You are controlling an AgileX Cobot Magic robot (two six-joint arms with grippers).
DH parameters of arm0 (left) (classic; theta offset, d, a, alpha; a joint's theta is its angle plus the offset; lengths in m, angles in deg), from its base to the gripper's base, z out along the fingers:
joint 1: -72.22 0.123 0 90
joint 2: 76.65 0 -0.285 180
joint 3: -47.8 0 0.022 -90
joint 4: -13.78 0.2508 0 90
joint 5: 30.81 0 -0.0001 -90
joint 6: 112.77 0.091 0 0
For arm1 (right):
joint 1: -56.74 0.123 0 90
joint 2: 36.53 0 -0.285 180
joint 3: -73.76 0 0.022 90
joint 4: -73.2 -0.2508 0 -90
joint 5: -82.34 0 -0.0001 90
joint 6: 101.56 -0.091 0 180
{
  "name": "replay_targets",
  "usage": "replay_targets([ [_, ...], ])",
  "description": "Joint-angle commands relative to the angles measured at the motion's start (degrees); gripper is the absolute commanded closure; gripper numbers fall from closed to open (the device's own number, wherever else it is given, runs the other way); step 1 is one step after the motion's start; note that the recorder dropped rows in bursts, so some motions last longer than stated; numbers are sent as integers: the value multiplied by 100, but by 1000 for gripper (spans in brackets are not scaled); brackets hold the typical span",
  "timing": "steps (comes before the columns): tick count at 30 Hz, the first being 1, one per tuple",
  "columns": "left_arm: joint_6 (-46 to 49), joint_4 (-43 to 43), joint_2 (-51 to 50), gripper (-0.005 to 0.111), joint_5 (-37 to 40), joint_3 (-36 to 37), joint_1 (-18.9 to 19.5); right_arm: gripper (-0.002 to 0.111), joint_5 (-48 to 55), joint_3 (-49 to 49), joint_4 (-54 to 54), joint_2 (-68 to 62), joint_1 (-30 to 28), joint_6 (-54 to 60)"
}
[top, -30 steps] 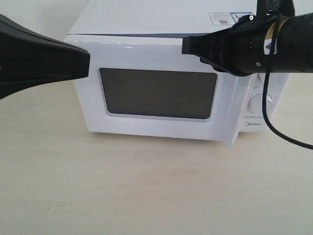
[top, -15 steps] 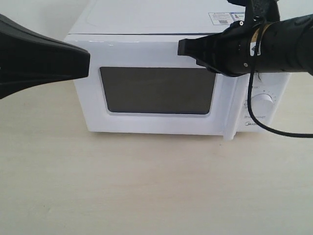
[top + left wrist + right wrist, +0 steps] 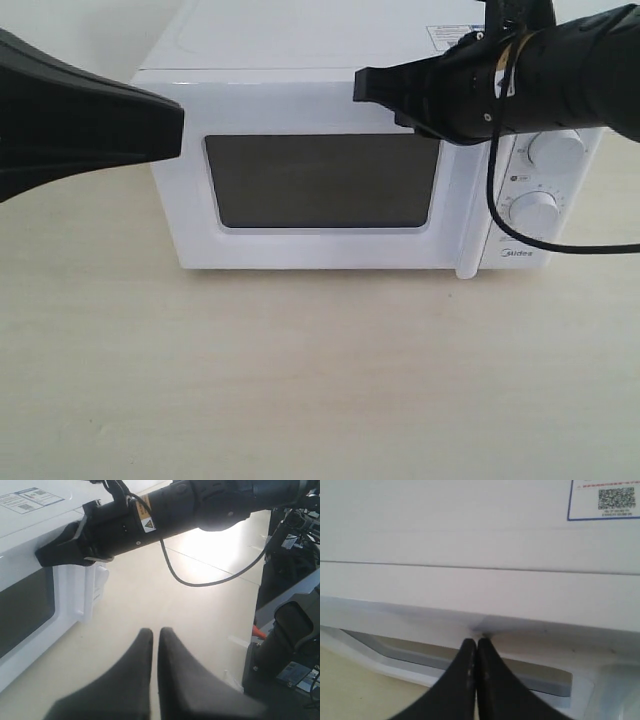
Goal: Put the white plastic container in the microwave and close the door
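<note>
The white microwave [image 3: 300, 40] stands at the back of the table with its door [image 3: 320, 180] flush against the body. The dark window shows nothing inside, so the white plastic container is hidden. My right gripper [image 3: 362, 86] is shut with nothing in it, and its tips press on the door's upper edge [image 3: 470, 595]; the right wrist view has the gripper [image 3: 476, 641] touching just above the window [image 3: 535, 672]. Left of the microwave and apart from it, my left gripper [image 3: 178, 128] hovers shut and holds nothing [image 3: 155, 630]. The long white handle [image 3: 468, 220] runs down the door's right side.
Two round dials [image 3: 555, 150] [image 3: 535, 212] sit right of the door, under my right arm. A black cable [image 3: 520, 235] loops down in front of them. The pale wooden table [image 3: 320, 380] stretches in front. Dark equipment [image 3: 290, 630] stands beyond the table's right side.
The door swung from slightly ajar at its handle side to flush with the body. My right gripper moved left and toward the microwave with it. The left gripper stayed still.
</note>
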Motion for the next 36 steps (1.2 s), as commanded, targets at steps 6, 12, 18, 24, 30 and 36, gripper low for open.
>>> replay_targets([
  [6,-41,-52,46,102,-5,27,-27,108,719,-120,65,552,-68,254],
  [12,-41,-52,46,102,19,27,-27,108,1930,-120,50,1345,269,657],
  [18,-41,-52,46,102,19,27,-27,108,2960,-120,53,2229,852,646],
  [24,-41,-52,46,102,19,27,-27,108,4091,-120,35,3094,1147,33],
  [30,-41,-52,46,102,19,27,-27,108,5294,-120,-36,3719,1161,-268],
  [36,-41,-52,46,102,3,27,-27,108,6185,-120,-36,4030,1161,-149],
])
